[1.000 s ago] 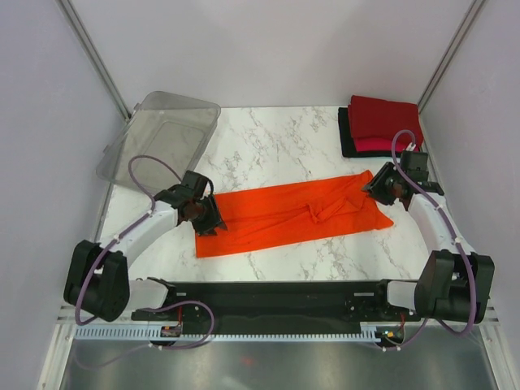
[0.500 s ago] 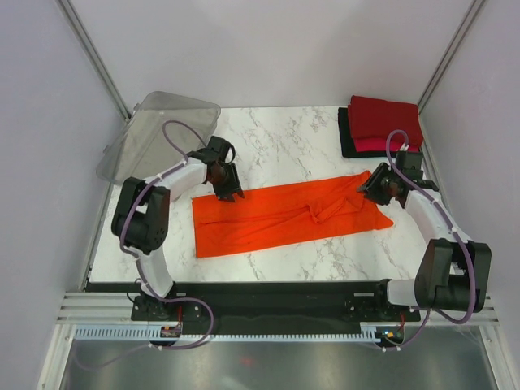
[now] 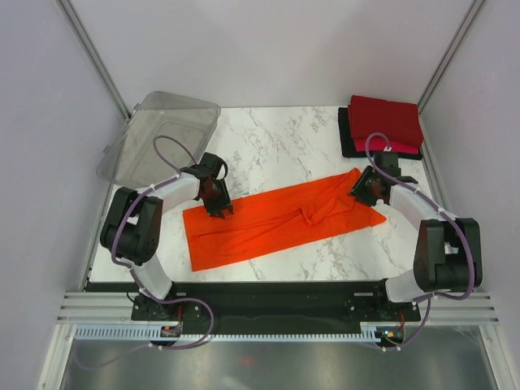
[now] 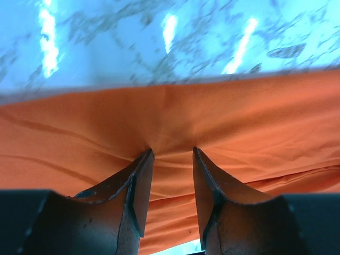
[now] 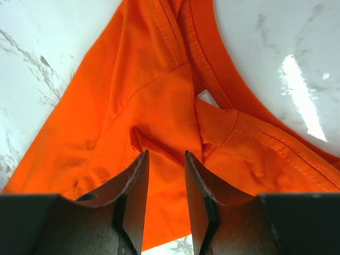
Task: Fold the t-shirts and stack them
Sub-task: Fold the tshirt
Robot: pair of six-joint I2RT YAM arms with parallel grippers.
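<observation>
The orange t-shirt [image 3: 268, 223] is spread lengthwise across the marble surface [image 3: 276, 146]. Its right end is under the right end effector [image 3: 362, 190], which is part open. The left end effector [image 3: 220, 209] is pressed onto its far left edge, half spread; a grip cannot be told.

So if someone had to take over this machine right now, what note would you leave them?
Left gripper: tips on the orange shirt's left end; grip unclear.
Right gripper: part open over cloth by its collar.
The shirt lies as a long strip across the table.
Done: folded shirts stacked at the far right corner.
To do: finish folding the orange one, add it to the stack.
</observation>
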